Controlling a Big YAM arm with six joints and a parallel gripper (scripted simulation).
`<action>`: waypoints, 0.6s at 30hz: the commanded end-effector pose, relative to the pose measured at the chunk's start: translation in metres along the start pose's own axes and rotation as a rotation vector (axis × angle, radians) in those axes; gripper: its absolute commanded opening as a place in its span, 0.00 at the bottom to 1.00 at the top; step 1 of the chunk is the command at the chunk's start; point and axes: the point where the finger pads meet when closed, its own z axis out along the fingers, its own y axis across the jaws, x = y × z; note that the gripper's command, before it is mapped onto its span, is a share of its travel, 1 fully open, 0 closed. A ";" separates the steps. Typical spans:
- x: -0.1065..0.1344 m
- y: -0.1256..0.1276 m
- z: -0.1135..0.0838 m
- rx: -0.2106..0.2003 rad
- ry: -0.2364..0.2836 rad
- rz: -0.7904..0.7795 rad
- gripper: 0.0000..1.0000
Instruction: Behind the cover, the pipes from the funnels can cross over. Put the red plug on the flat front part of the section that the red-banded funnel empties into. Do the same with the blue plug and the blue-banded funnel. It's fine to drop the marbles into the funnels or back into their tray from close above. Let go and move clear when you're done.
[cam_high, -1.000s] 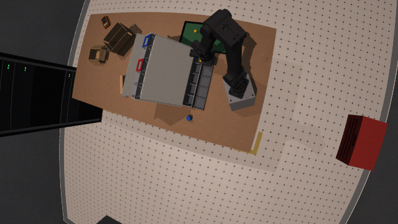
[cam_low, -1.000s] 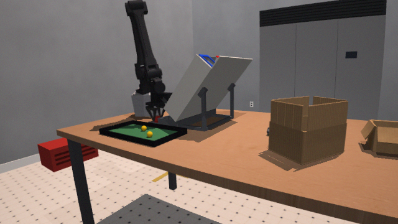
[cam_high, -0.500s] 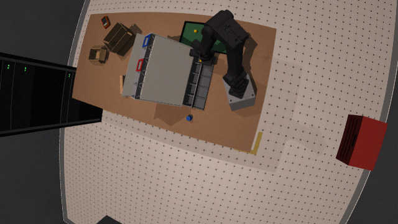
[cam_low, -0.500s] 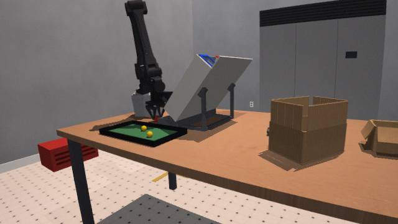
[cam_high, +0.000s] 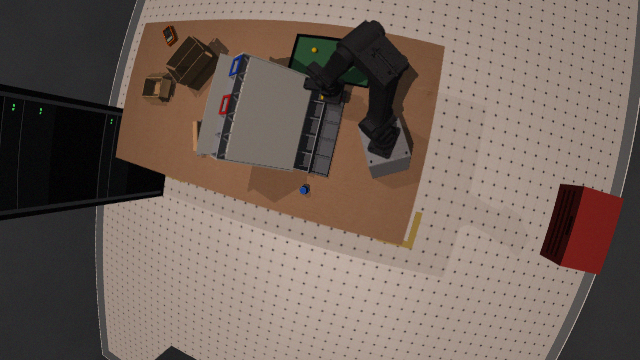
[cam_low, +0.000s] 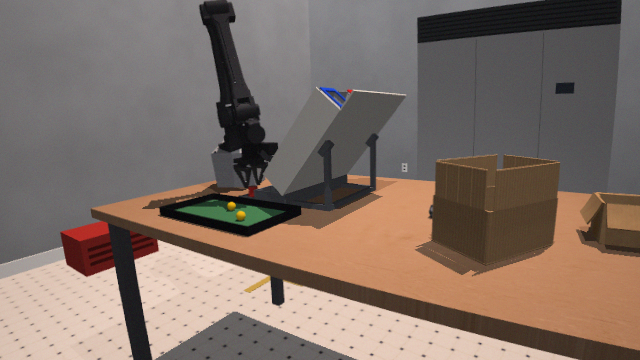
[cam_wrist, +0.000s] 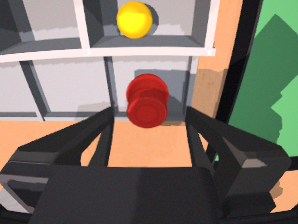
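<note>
- Plain gray walls; dotted pale floor (cam_high: 280, 300) (cam_low: 200, 280)
- Brown wooden table (cam_high: 380, 210) (cam_low: 380, 250)
- Red slatted box (cam_high: 592, 230) (cam_low: 82, 245), perhaps a cabinet
- Tall gray cabinet (cam_low: 505, 100)
</note>
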 end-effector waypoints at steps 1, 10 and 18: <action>-0.010 -0.003 -0.010 0.010 -0.018 0.001 0.59; -0.014 -0.005 -0.018 0.014 -0.025 0.001 0.59; -0.014 -0.005 -0.017 0.012 -0.021 0.000 0.59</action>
